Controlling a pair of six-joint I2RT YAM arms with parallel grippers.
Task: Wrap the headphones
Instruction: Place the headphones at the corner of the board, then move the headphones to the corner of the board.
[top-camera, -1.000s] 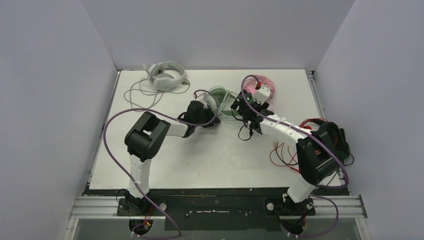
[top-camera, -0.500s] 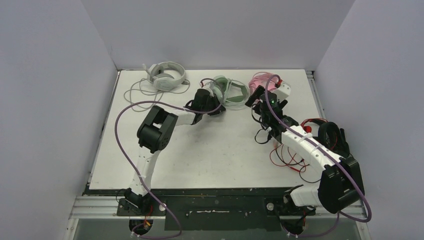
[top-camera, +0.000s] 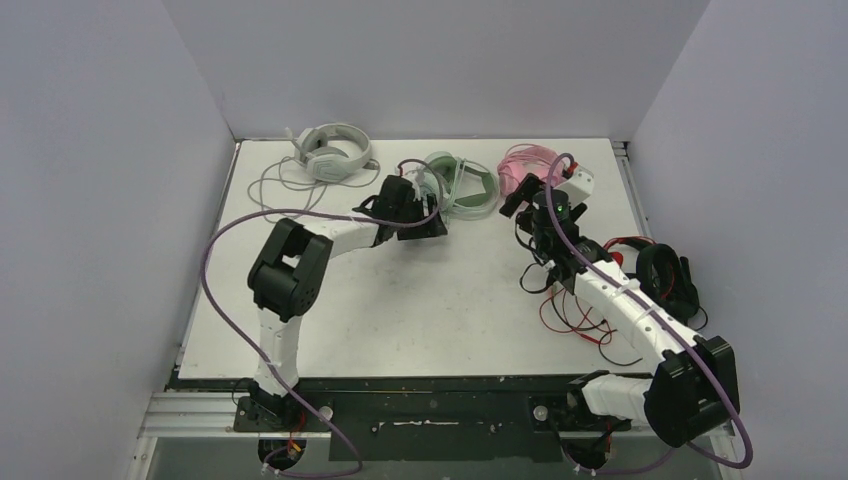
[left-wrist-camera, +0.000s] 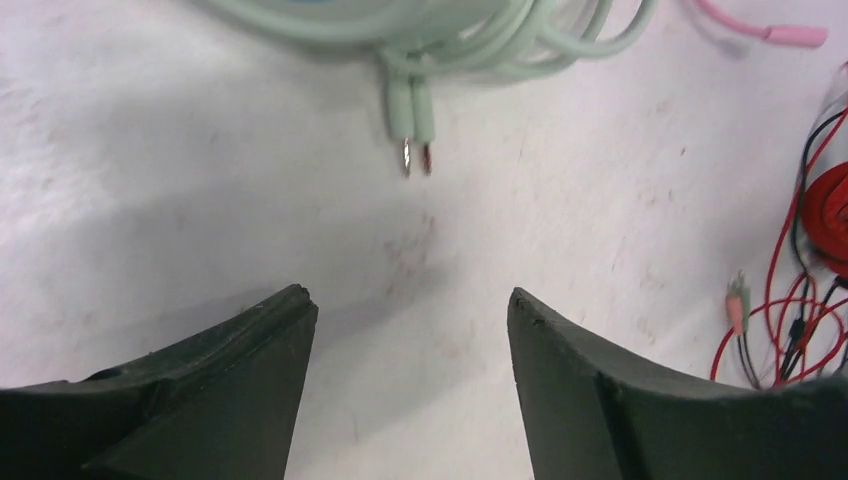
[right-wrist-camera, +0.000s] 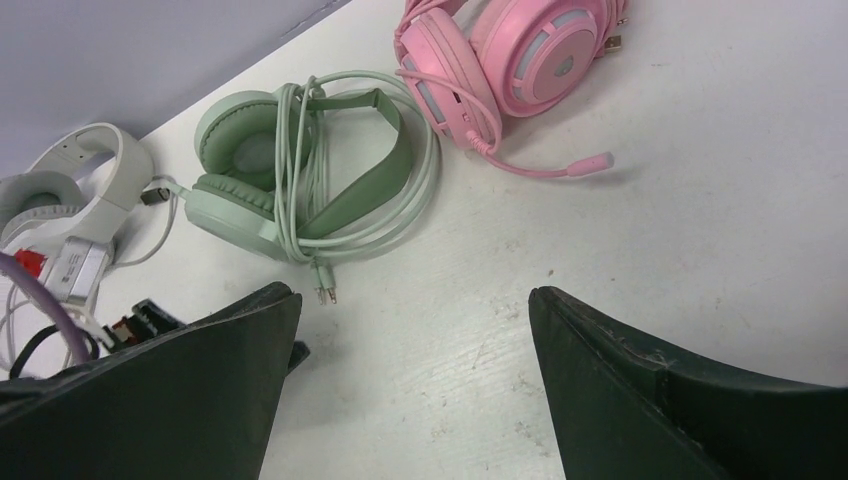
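Let go on the left just now and eased back: left hand (left-wrist-camera: 410, 300) spread wide, gripping nothing. Straight ahead of its fingertips, a little apart: twin plugs (left-wrist-camera: 415, 150) of the mint green headset (right-wrist-camera: 300, 170), lying on the surface (top-camera: 420, 300) with cable (right-wrist-camera: 290, 130) looped round band and cups. Swung out to the right as well: right hand (right-wrist-camera: 415, 295), likewise released and empty. Ahead and left of it, that mint green set; ahead and right, the pink headset (right-wrist-camera: 510, 50), boom mic (right-wrist-camera: 590, 160) sticking out. Far off to that hand's left, the pale white headset (right-wrist-camera: 60, 190).
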